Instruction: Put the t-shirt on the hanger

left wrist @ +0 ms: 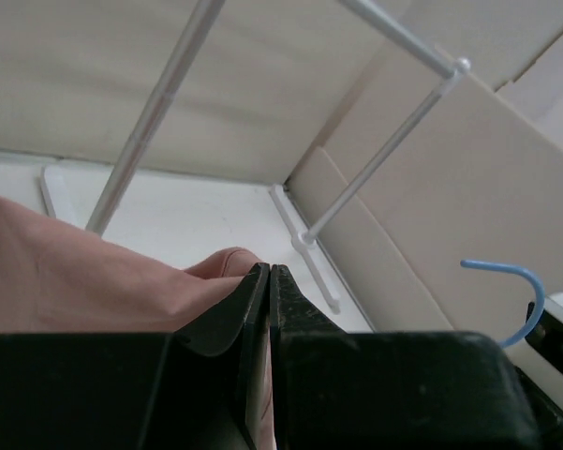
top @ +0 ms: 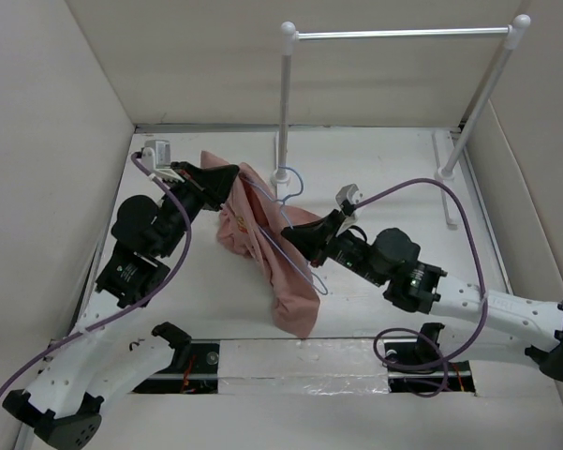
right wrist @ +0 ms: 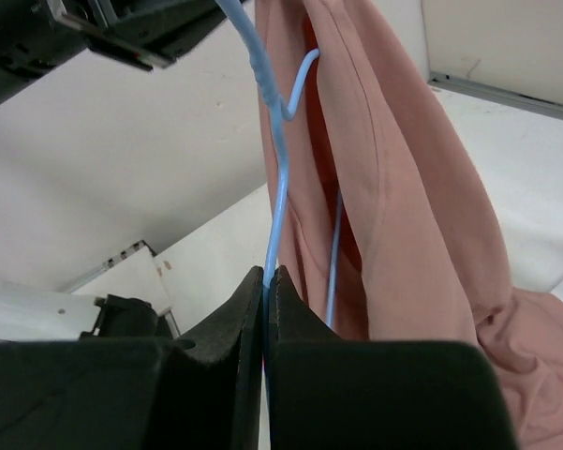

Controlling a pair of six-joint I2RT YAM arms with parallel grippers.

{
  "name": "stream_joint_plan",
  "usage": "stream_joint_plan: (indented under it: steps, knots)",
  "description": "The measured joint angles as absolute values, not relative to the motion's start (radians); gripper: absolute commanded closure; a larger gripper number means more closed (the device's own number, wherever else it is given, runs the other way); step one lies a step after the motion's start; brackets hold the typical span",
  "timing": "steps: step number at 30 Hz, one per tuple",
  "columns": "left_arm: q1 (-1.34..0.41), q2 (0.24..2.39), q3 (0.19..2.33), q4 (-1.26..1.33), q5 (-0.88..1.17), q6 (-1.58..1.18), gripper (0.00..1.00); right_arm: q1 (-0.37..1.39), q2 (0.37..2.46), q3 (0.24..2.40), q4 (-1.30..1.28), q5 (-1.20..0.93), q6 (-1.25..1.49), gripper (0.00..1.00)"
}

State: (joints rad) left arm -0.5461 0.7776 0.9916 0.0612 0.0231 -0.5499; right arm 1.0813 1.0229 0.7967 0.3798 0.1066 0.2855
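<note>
Cloth: the t-shirt (top: 262, 246) is held up in a crumpled pink bunch between my two arms. Its lower end trails down toward the near edge of the table (top: 393, 178).
Left hold: my left gripper (top: 227, 180) is clamped on the shirt's upper edge. In my left wrist view the fingers (left wrist: 295, 305) are pressed together with a sliver of pink fabric between them, and the rest of the cloth billows off to the left.
Right hold: my right gripper (top: 287, 232) is pinched tight on the hanger (top: 309, 277). In my right wrist view one thin pale-blue wire rises straight up from between the tips.
Wire path: the strand I grip runs bare along the outside of the shirt. A second blue strand shows deeper in, among the pink folds.
Hook: it curves free of the fabric at the top, close to my left gripper.
Rack (top: 284, 94): it stands at the back of the table. The base of its left post is just behind the shirt and the hook, and its metal rail runs high overhead to the right post.
</note>
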Motion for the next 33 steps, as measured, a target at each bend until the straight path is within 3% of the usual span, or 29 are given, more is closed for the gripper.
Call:
stream_joint_plan:
  steps: [11, 17, 30, 31, 32, 33]
  knots:
    - [-0.546, 0.804, 1.042, 0.075, 0.054, -0.535, 1.00, 1.177, 1.021, 0.823, 0.319, 0.307, 0.253, 1.00]
    - [-0.546, 0.830, 1.011, 0.062, 0.110, -0.548, 1.00, 1.119, 1.217, 0.929, 0.393, 0.292, 0.213, 1.00]
    - [-0.546, 0.720, 0.945, 0.055, 0.128, -0.587, 1.00, 1.055, 1.418, 0.975, 0.685, 0.205, 0.212, 1.00]
    - [-0.546, 0.708, 0.934, 0.056, 0.127, -0.588, 0.98, 1.056, 1.408, 0.964, 0.701, 0.203, 0.208, 1.00]
    - [-0.546, 0.694, 0.920, 0.056, 0.126, -0.589, 0.84, 1.062, 1.391, 0.945, 0.717, 0.202, 0.204, 1.00]
    - [-0.546, 0.680, 0.905, 0.053, 0.125, -0.587, 0.76, 1.067, 1.364, 0.919, 0.739, 0.203, 0.200, 1.00]
